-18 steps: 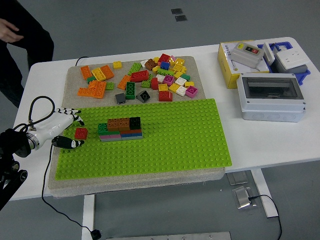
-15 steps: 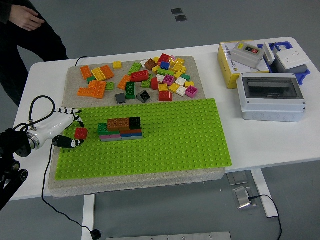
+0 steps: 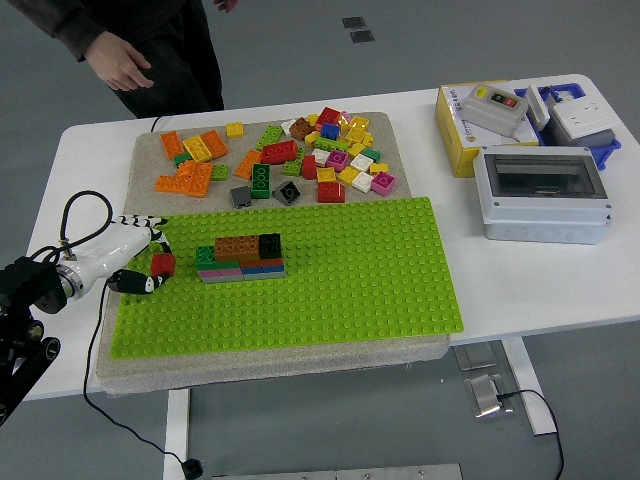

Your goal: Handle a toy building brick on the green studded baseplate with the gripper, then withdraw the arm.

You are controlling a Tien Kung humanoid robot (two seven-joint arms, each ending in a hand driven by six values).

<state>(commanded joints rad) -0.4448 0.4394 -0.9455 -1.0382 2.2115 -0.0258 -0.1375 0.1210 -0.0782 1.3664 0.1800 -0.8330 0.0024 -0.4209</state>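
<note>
The green studded baseplate [image 3: 330, 290] lies on a beige mat at the table's front. A small red brick [image 3: 163, 264] sits at the baseplate's left edge. My left hand [image 3: 150, 255], white with striped fingers, comes in from the left. Its fingers arch just above the red brick and its thumb lies just below it, spread around the brick rather than closed on it. A low block of stacked bricks [image 3: 241, 258], brown, black, green, pink and blue, stands right of the red brick. My right hand is out of view.
Several loose bricks [image 3: 285, 155] lie scattered on the beige mat behind the baseplate. A yellow box [image 3: 462, 140], a grey enclosure [image 3: 545, 195] and a blue bin [image 3: 585, 135] stand at the right. A person's hand [image 3: 120, 65] hangs behind the table at the upper left.
My left hand has slid slightly left while the red brick stayed in place. The person behind the table has walked right, towards the middle.
</note>
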